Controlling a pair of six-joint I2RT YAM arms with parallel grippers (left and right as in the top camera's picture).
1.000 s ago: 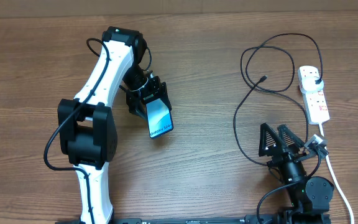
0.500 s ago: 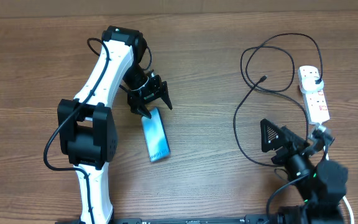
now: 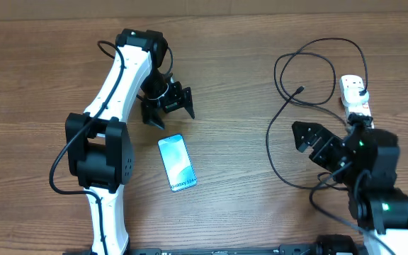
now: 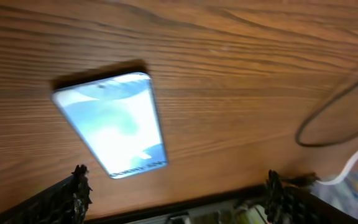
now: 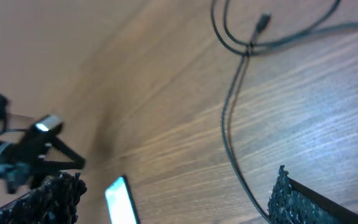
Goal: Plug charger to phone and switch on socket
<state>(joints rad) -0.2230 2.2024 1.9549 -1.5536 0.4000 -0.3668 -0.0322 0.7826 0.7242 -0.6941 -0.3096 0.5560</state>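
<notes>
The phone (image 3: 176, 162) lies flat on the table, blue-teal screen up; it also shows in the left wrist view (image 4: 112, 123) and the right wrist view (image 5: 121, 200). My left gripper (image 3: 167, 108) is open and empty, just above and behind the phone. The black charger cable (image 3: 283, 113) loops on the right, its connector tip (image 3: 300, 90) lying free; the tip also shows in the right wrist view (image 5: 263, 22). Its plug sits in the white socket strip (image 3: 355, 95). My right gripper (image 3: 310, 142) is open and empty, beside the cable and below the tip.
The thick white cord of the strip is mostly hidden behind my right arm. The table's near edge shows at the bottom of the left wrist view (image 4: 197, 202).
My left gripper let go of the phone, which now lies flat, and drew back toward the far side. My right arm rose and moved up toward the cable and strip.
</notes>
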